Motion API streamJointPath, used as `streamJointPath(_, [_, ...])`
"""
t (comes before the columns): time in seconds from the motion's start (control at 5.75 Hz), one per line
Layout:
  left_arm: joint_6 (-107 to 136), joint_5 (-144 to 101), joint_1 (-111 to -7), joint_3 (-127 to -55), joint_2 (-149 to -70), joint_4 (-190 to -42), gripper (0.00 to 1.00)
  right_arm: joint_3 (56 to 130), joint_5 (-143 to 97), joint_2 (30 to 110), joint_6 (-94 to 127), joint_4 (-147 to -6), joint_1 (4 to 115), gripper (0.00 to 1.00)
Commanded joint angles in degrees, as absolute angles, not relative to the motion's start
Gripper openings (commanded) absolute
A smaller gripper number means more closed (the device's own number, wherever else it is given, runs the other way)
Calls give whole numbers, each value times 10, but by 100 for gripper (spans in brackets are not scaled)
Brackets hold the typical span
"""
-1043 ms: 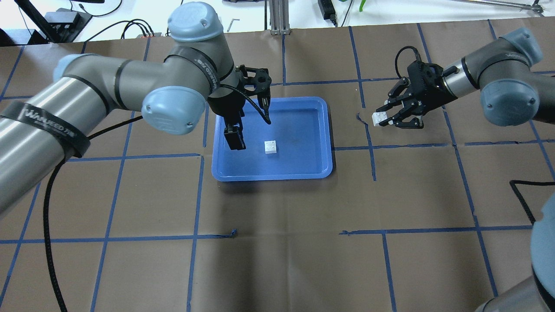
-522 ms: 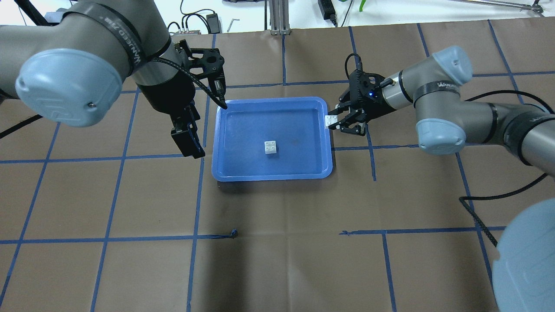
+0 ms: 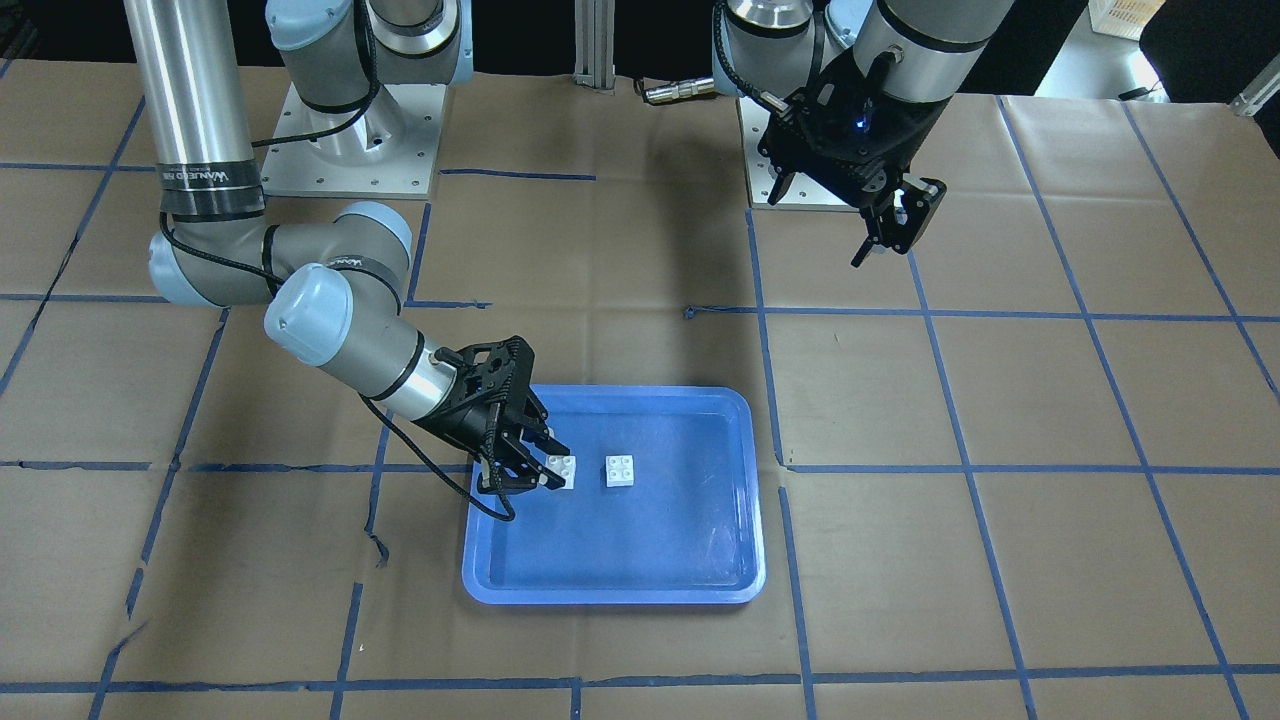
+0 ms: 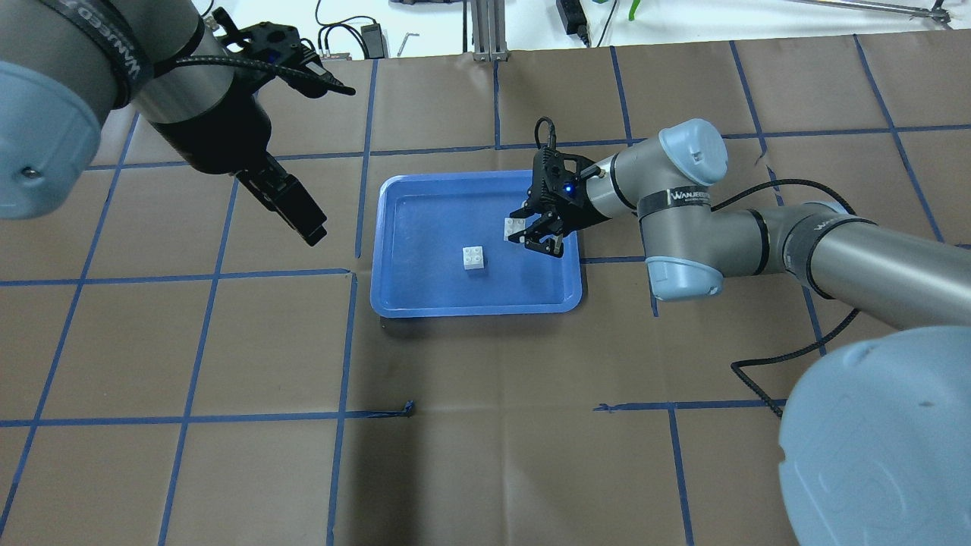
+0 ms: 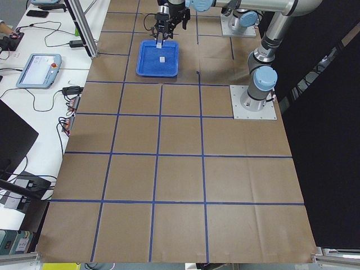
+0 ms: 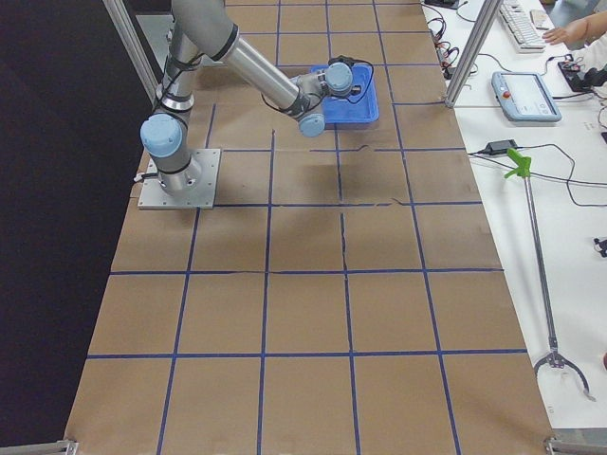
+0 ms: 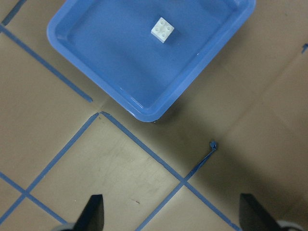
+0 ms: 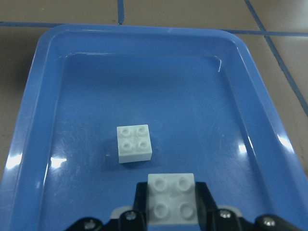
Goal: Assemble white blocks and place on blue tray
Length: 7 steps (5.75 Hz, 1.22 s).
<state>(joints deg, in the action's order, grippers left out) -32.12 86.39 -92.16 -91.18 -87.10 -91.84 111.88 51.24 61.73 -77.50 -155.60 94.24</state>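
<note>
The blue tray (image 4: 478, 307) lies mid-table. One white block (image 4: 475, 258) rests studs up on its floor, alone; it also shows in the front view (image 3: 620, 470), the left wrist view (image 7: 162, 30) and the right wrist view (image 8: 135, 143). My right gripper (image 4: 531, 229) is shut on the second white block (image 4: 514, 227), held studs up low over the tray's right part, a short gap from the loose one (image 8: 171, 197). My left gripper (image 7: 173, 216) (image 4: 326, 76) is open and empty, raised above the table left of the tray.
Brown paper with a blue tape grid covers the table (image 4: 485, 455). A torn tape end (image 4: 410, 408) lies in front of the tray. Cables and small gear (image 4: 356, 38) lie along the far edge. The arm bases (image 3: 350, 150) stand at the robot's side.
My right gripper has carried its white block leftwards from beyond the tray's right rim to over the tray. My left arm has drawn back from the tray, to the left and away.
</note>
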Motion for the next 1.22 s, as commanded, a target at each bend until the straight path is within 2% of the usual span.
streamJointPath(0.0, [-95, 867, -914, -917, -863, -852, 100, 1119, 526, 591, -767, -1580, 957, 17])
streamJointPath(1.04, [-30, 904, -915, -922, -852, -868, 100, 1117, 534, 577, -741, -1587, 981, 17])
